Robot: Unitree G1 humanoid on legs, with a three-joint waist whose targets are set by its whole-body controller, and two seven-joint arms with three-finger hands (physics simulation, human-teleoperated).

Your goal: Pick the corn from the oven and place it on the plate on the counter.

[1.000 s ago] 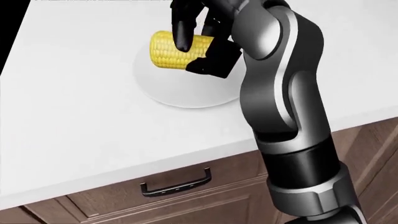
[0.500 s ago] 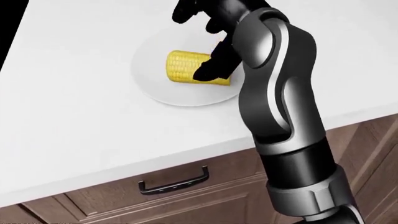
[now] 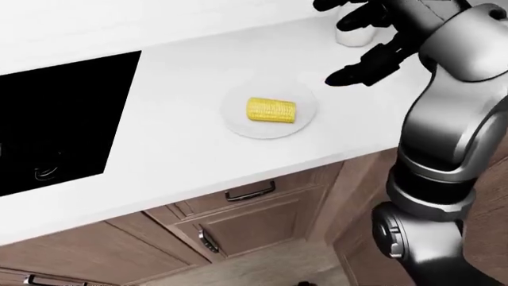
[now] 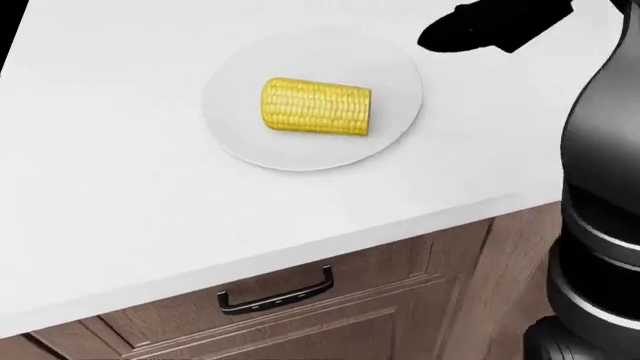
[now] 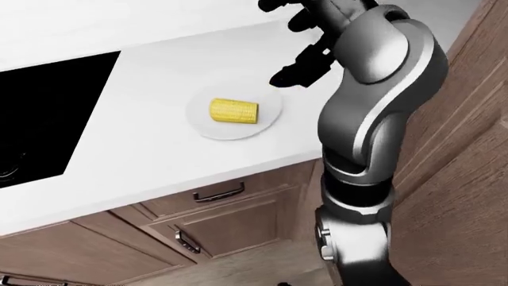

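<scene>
With corn cob [image 4: 316,106] lying on the white plate [image 4: 392,67], retract clear.
Right hand [image 3: 367,37] hovers beside the plate, fingers spread and empty; lift it straight away, avoiding the rim.

white counter [image 4: 120,187], brown wooden drawers [image 3: 254,217]

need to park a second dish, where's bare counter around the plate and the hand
Bare counter lies between the stovetop and the plate, and along the edge above the drawers. It is crowded toward the view's top right: the right hand hovers there beside a white container.
</scene>
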